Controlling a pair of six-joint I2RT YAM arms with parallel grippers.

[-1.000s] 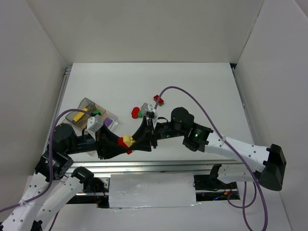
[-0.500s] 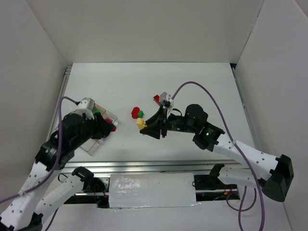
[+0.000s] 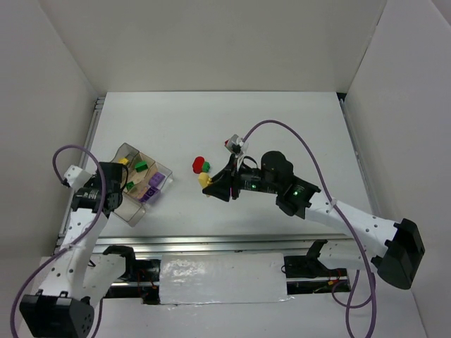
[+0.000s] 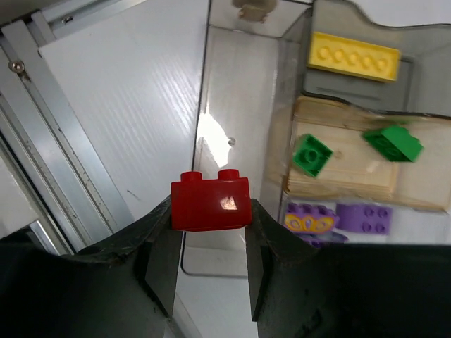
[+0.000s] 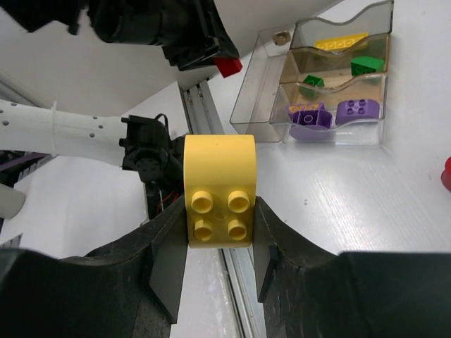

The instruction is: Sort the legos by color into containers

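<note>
The left tool (image 4: 210,229) is closed narrowly on a small red rectangular plastic brick (image 4: 210,203), pinched by its two end faces with the studs up. In the wrist view the brick hangs over the clear plastic divided tray (image 4: 236,120), lined up roughly with the outer wall of its one empty compartment. It hangs well above the bench. The other compartments hold a flat yellow brick (image 4: 354,56), two green bricks (image 4: 312,153) and two purple bricks (image 4: 363,218).

The right tool (image 5: 217,239) grips a yellow brick with a rounded top (image 5: 218,169) between its fingers, out over the white bench (image 3: 282,127) and well apart from the tray. A red rounded piece (image 3: 198,165) and a green piece (image 3: 206,167) lie loose just beside it.

Likely risks:
- The red brick sits close to the wall line, so letting go here could land it on the rim and tip it onto the bench
- A drop from any height may bounce it into the green compartment next door
- The tray looks light, so a finger catching its wall would probably slide it
- If the right arm moves in with the yellow brick while the left is over the tray, the arms could clash
</note>
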